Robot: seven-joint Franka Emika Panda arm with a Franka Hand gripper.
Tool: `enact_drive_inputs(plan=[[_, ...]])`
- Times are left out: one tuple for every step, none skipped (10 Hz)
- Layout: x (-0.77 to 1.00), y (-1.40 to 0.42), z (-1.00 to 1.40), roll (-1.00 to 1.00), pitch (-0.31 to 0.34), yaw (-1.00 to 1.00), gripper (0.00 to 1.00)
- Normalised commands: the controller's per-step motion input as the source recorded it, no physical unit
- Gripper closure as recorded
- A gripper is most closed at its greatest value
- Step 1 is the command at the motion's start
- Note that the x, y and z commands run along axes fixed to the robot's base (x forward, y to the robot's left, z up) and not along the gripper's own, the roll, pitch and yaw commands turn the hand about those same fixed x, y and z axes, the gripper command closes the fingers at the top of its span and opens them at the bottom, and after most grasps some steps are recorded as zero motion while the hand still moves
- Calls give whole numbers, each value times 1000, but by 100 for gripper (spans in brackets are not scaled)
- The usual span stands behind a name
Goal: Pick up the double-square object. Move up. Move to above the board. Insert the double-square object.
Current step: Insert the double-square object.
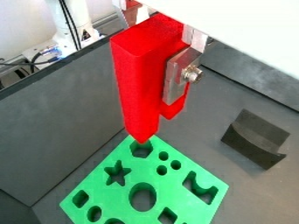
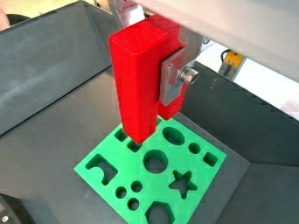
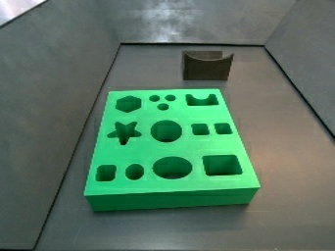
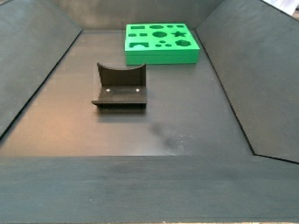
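- In a wrist view, the gripper [image 1: 158,74] is shut with nothing held, its two red fingers pointing down with their tips over one corner of the green board [image 1: 146,188]. A silver mount [image 1: 181,74] with a screw holds one of the red fingers. The fingertips appear above the board, near the hexagon hole, and are not in any hole.
- In that same view the board lies flat on the dark floor, showing a star, a large circle, small round holes and a notched square. A dark grey block with a curved notch [image 1: 256,136] stands on the floor well apart from the board.
- In the other wrist view, the gripper's red fingers are shut the same way, with a silver mount at their side. The fingertips are over the board [image 2: 158,171] near one edge, beside two small square holes.
- In a side view, the board [image 3: 170,147] lies in the middle of the grey bin, all its holes empty. The dark grey block [image 3: 206,64] stands beyond the board's far edge, apart from it. The gripper is not in this view.
- In the other side view, the board [image 4: 162,44] lies at the far end of the bin and the dark grey block [image 4: 119,87] sits nearer the camera, well apart from the board. The gripper is out of view here too.
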Motion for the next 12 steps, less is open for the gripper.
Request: enact_drive_inputs(plan=[[249, -49, -91, 0, -21, -123, 100], [314, -57, -94, 0, 0, -214, 100], [334, -91, -131, 0, -24, -306, 100], [357, -100, -143, 0, -30, -397, 100], [391, -126, -166, 0, -24, -477, 100], [403, -180, -274, 9, -24, -637, 100], [211, -134, -323, 10, -80, -811, 100], [40, -109, -414, 43, -50, -971, 100], [0, -23, -474, 66, -29, -1000, 100], [0, 0, -534, 94, -27, -1000, 100], [0, 0, -531, 94, -29, -1000, 100], [0, 0, -534, 84, -26, -1000, 100]])
